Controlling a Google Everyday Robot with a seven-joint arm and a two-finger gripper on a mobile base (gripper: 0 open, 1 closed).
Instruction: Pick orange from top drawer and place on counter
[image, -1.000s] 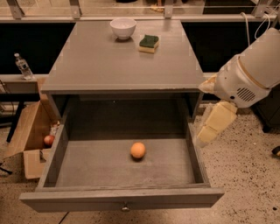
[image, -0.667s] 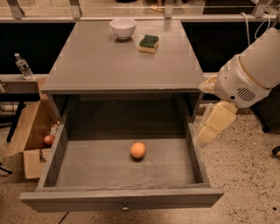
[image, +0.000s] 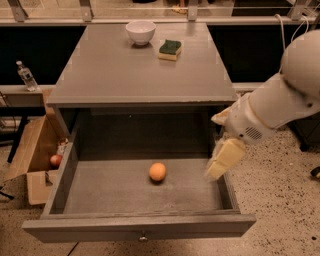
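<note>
Camera view: looks down from the front onto a grey cabinet with its drawer pulled out
Orange (image: 157, 171): lies on the floor of the top drawer, near the middle and a little right of centre, touching nothing else
Top drawer (image: 140, 225): wide open, flat front panel nearest the camera, small round metal knob (image: 143, 238) at the panel's lower middle
Counter (image: 140, 75): flat grey top of the cabinet, bare across its near half
White bowl (image: 140, 32): upright at the far edge of the counter
Sponge (image: 170, 49): yellow with a green top, just right of the bowl, not touching it
Gripper (image: 223, 159): cream-coloured, hanging at the drawer's right wall, pointing down and inward, well apart from the orange; it grips nothing, and it is fully open
Arm (image: 280, 102): thick and white, reaching in from the right edge
Cardboard box (image: 30, 155): open on the floor left of the cabinet, a reddish round fruit (image: 55, 160) inside
Water bottle (image: 26, 76): upright on a ledge at far left
</note>
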